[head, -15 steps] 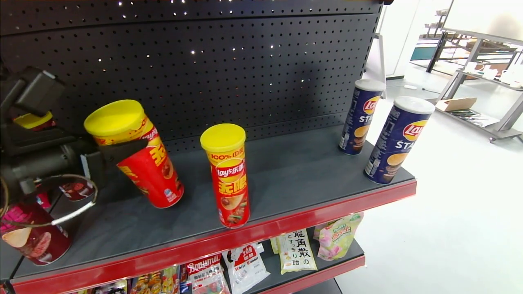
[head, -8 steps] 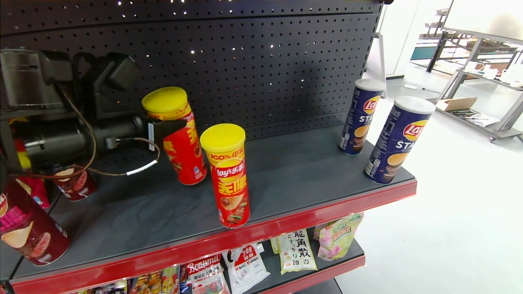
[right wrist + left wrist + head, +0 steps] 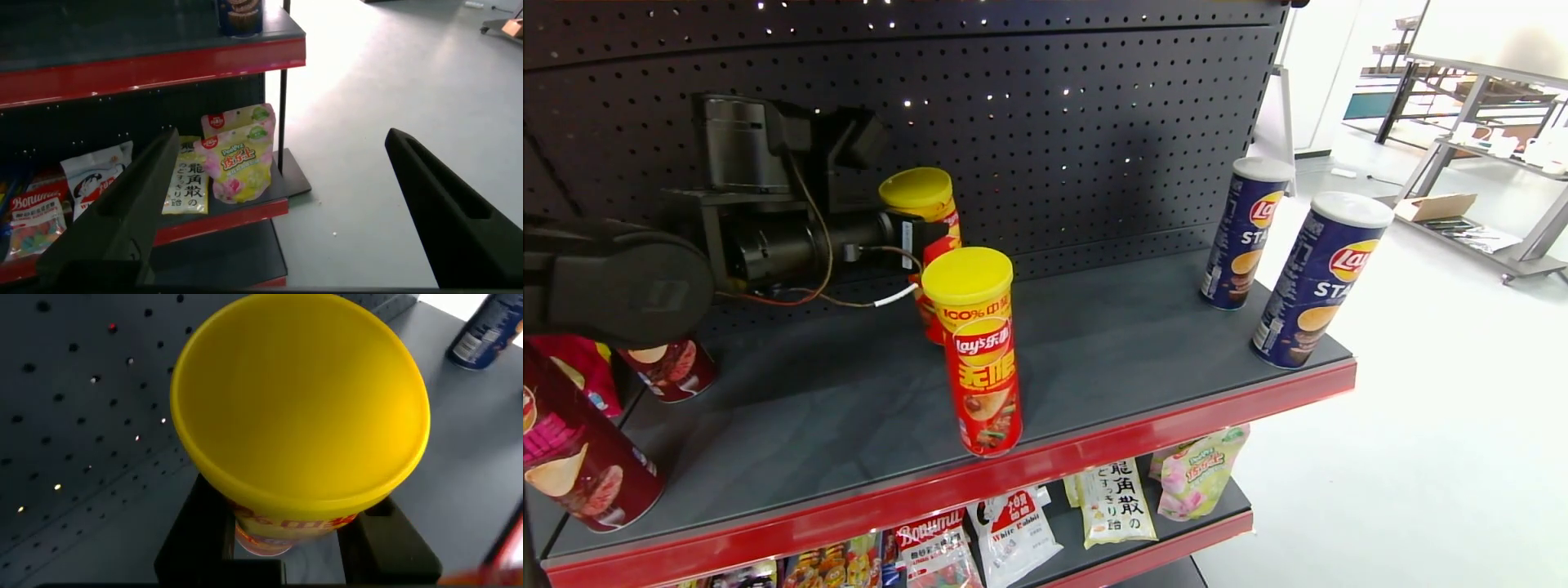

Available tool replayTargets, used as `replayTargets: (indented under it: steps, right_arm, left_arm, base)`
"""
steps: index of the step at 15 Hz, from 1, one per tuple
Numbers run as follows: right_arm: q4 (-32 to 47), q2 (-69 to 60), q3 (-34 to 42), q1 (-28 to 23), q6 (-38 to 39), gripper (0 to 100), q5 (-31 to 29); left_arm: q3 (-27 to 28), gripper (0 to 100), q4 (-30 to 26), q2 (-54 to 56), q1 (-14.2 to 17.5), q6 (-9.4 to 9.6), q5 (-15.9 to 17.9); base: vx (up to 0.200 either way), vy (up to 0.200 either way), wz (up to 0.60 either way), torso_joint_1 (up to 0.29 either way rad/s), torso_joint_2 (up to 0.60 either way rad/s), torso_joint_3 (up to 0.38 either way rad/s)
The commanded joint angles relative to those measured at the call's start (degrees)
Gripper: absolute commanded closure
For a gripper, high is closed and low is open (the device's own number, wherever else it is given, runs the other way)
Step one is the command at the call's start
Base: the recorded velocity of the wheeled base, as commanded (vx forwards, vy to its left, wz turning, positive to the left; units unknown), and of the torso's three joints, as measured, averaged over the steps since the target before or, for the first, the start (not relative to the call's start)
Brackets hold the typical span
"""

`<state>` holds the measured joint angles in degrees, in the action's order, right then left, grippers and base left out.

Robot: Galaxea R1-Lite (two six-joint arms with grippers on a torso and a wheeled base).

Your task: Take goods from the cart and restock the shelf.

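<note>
Setting: a dark grey shelf (image 3: 1143,359) with a red front lip and a black pegboard (image 3: 1054,122) behind it; bagged snacks (image 3: 1111,500) lie on the tier below.
Stock in place: a red front can (image 3: 980,359) stands at the lip, and the blue cans (image 3: 1245,233) stand toward 3 o'clock.
Left claw (image 3: 929,235): clamped on the held can (image 3: 919,188) just under its yellow lid.
Where the can is: at the back of the shelf near the pegboard, at 11 o'clock from the front can.
Just changed: within the last second the arm has carried the can in from the shelf's 9 o'clock end, and its lean has straightened.
Meaning: it looks to be at its back-row spot and ready to set down. Its base is hidden behind the front can, so contact with the shelf cannot be told.
Axis: the long axis is near vertical, lid up, base toward the shelf.
Right claw (image 3: 282,135): fingers wide apart and holding nothing, low beside the snack tier.
</note>
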<state>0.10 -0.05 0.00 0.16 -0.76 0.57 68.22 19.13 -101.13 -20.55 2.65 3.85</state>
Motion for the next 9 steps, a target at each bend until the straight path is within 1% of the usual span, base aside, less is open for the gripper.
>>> replayTargets:
  steps: [1, 2, 5, 6, 7, 9]
  right_arm:
    - [0.0, 0.0, 0.0, 0.0, 0.0, 0, 0.0]
    - [0.0, 0.0, 0.0, 0.0, 0.0, 0, 0.0]
    - [0.0, 0.0, 0.0, 0.0, 0.0, 0, 0.0]
    - [0.0, 0.0, 0.0, 0.0, 0.0, 0, 0.0]
    - [0.0, 0.0, 0.0, 0.0, 0.0, 0, 0.0]
    - [0.0, 0.0, 0.0, 0.0, 0.0, 0, 0.0]
  left_arm:
    - [1.5, 100, 0.0, -2.8, -0.3, -0.1, -0.3]
    - [1.5, 100, 0.0, -3.0, -0.3, -0.8, -0.5]
    - [1.7, 100, 0.0, -3.6, -0.3, -4.4, -2.6]
    - [2.3, 100, 0.0, -4.0, -0.3, -5.19, -3.5]
    - [3.4, 100, 0.0, -4.7, -0.3, -5.81, -4.3]
    - [4.7, 100, 0.0, -5.5, -0.6, -5.9, -5.1]
  base:
    - [0.0, 0.0, 0.0, 0.0, 0.0, 0.0]
    - [0.0, 0.0, 0.0, 0.0, 0.0, 0.0]
    - [0.0, 0.0, 0.0, 0.0, 0.0, 0.0]
    - [0.0, 0.0, 0.0, 0.0, 0.0, 0.0]
    - [0.0, 0.0, 0.0, 0.0, 0.0, 0.0]
    - [0.0, 0.0, 0.0, 0.0, 0.0, 0.0]
